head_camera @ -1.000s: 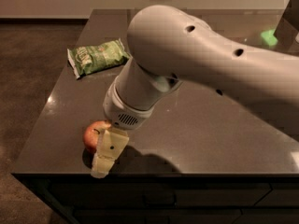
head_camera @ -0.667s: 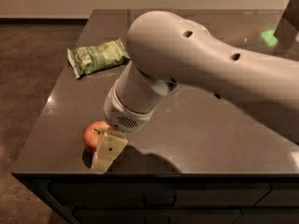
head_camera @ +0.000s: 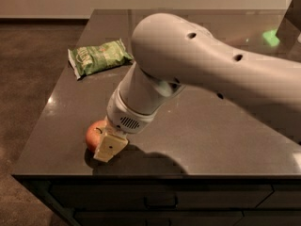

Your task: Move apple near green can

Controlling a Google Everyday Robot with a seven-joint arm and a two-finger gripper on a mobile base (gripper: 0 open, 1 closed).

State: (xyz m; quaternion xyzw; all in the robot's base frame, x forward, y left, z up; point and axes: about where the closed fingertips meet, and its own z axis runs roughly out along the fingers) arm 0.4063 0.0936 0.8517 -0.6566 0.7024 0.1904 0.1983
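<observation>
The red apple [head_camera: 94, 133] sits on the dark table [head_camera: 211, 140] near its front left corner. My gripper [head_camera: 107, 145] is down at the apple, right against its right side, with the cream-coloured end covering part of it. The big white arm [head_camera: 197, 65] reaches in from the right and hides much of the table's middle. The green can is not in view.
A flat crinkled green chip bag [head_camera: 99, 56] lies at the table's back left. A dark object [head_camera: 290, 20] stands at the far right back edge, with a green glint [head_camera: 270, 36] on the tabletop beside it. The table's front edge lies just below the apple.
The gripper has partly closed. The gripper stays at the apple, shifted very slightly downward, and the apple stays in the same spot.
</observation>
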